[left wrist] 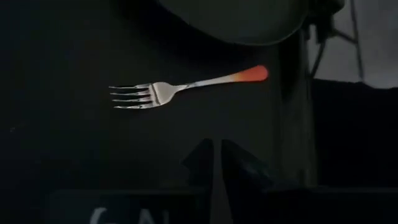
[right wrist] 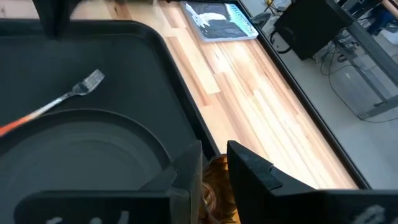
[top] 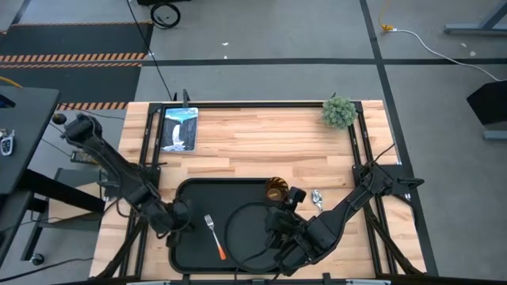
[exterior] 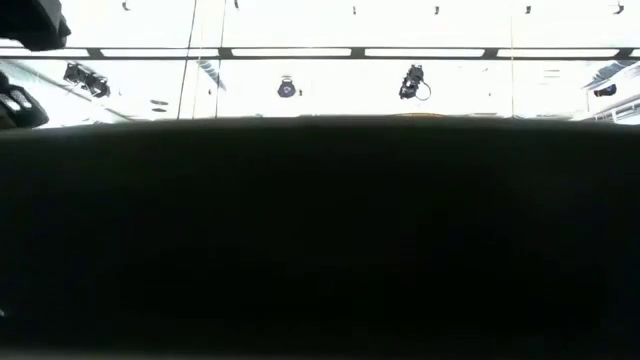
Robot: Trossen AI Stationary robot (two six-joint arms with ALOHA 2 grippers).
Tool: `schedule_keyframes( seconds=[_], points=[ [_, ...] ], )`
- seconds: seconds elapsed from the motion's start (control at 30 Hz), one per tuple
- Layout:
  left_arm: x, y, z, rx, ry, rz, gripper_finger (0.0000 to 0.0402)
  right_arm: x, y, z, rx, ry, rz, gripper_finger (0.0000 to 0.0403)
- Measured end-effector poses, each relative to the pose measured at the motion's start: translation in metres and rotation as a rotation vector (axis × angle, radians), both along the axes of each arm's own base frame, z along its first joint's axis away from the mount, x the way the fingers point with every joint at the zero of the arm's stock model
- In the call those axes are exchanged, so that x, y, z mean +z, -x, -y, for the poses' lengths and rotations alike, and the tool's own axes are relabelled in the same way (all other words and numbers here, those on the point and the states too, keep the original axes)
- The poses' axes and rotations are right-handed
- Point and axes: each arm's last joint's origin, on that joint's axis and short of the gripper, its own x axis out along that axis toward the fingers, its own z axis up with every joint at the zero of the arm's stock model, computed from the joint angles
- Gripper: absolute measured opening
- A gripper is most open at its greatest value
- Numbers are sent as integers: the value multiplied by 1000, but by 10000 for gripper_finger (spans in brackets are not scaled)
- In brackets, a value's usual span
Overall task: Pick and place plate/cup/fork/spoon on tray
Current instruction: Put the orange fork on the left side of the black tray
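The black tray [top: 194, 198] lies at the table's near edge. The black plate [top: 240, 224] and the orange-handled fork [top: 214, 236] lie on it; the fork also shows in the left wrist view [left wrist: 180, 87]. The spoon [top: 317, 198] lies on the wood to the right of the tray. My right gripper [top: 287, 198] is at the amber cup [top: 275, 190], over the tray's far right corner, its fingers nearly together on the cup. My left gripper [top: 184, 215] is shut and empty, over the tray's left part, beside the fork. My right gripper has the cup's wall [right wrist: 216, 183] between its two fingers, on the cup's near right side. The fingers slant down from the table's near right. Whether one finger is inside the cup, and whether the cup is lifted or rests on the tray's corner, I cannot tell.
A picture book [top: 178, 128] lies at the far left of the table and a small green plant [top: 339, 112] stands at the far right. Bare wood lies between them and the tray. The low view is blocked by a dark wall close to it.
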Motion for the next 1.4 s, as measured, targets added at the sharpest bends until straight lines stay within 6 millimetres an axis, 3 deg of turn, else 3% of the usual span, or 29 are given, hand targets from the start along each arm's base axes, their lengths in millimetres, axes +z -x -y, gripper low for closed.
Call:
schedule_keyframes(
  seconds=[0.23, 0.63, 0.87, 1.4],
  points=[
    [-24, -13, 5, -12, -114, -66, 39, 0, -2, -1, 0, -16, 21, 82],
    [-31, -44, 11, -83, -305, -122, 39, 1, -3, -2, 2, -24, 32, 82],
    [-42, -48, 8, -78, -338, -164, 39, 1, -3, -2, 4, -22, 30, 82],
    [-41, -49, 6, -46, -427, -121, 39, 1, -4, -3, 7, -29, 39, 82]
  ],
)
